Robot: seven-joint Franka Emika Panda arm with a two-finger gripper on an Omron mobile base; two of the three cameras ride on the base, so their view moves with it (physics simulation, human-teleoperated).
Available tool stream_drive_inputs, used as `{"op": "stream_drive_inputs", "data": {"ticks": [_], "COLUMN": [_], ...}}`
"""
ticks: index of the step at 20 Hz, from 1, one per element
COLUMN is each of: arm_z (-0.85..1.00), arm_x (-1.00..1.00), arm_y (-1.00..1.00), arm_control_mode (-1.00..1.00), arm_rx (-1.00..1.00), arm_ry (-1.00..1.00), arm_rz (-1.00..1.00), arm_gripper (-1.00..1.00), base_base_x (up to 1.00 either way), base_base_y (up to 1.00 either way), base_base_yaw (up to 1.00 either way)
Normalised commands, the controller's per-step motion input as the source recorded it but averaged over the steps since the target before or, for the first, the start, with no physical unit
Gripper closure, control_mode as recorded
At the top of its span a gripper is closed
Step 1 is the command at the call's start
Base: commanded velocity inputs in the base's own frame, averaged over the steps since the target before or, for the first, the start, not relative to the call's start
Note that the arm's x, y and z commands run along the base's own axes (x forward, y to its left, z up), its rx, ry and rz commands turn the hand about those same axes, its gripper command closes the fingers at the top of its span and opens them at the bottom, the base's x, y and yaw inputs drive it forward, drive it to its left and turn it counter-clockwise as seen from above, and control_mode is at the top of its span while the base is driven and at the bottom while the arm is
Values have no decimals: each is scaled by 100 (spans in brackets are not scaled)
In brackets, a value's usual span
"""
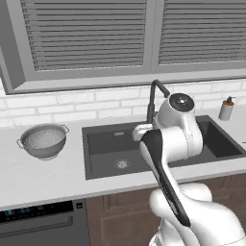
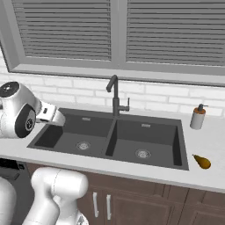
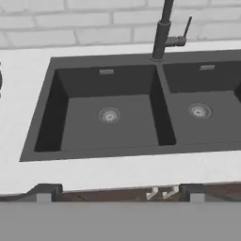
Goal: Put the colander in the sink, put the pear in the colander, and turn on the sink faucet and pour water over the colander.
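The colander (image 1: 44, 140), a round metal mesh bowl, stands upright on the white counter left of the sink (image 1: 103, 144). Both dark basins of the sink (image 2: 145, 136) hold nothing. The faucet (image 2: 114, 94) rises behind the divider with its spout hooked forward, and the hand view shows this faucet (image 3: 162, 33) and its side lever. The pear (image 2: 202, 161) lies on the counter right of the sink. My gripper (image 3: 120, 193) is open wide with nothing between its fingertips (image 3: 44, 192). It hangs over the front counter edge, facing the sink (image 3: 94, 60).
A grey soap dispenser (image 2: 197, 117) stands at the sink's back right corner. A brick backsplash and a window with blinds rise behind the counter. A dishwasher (image 1: 38, 221) sits under the counter at the left, and wooden cabinet doors (image 2: 132, 202) are below the sink.
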Motion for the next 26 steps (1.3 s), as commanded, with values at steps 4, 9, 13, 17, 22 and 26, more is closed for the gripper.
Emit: {"op": "stream_drive_inputs", "data": {"ticks": [4, 9, 13, 17, 22, 26], "arm_z": [0, 0, 0, -1, -8, -12], "arm_x": [22, 31, 42, 51, 61, 69], "arm_y": [81, 82, 75, 80, 76, 78], "arm_control_mode": [-100, -100, -100, -100, -100, -100], "arm_rx": [2, 11, 18, 18, 19, 10], "arm_ry": [0, 2, 16, 17, 17, 11], "arm_rz": [-37, -23, -12, -10, -1, 0], "arm_gripper": [-100, -100, -100, -100, -100, -100], "base_base_x": [0, 0, 0, 0, 0, 0], "base_base_y": [0, 0, 0, 0, 0, 0], "base_base_yaw": [0, 0, 0, 0, 0, 0]}}
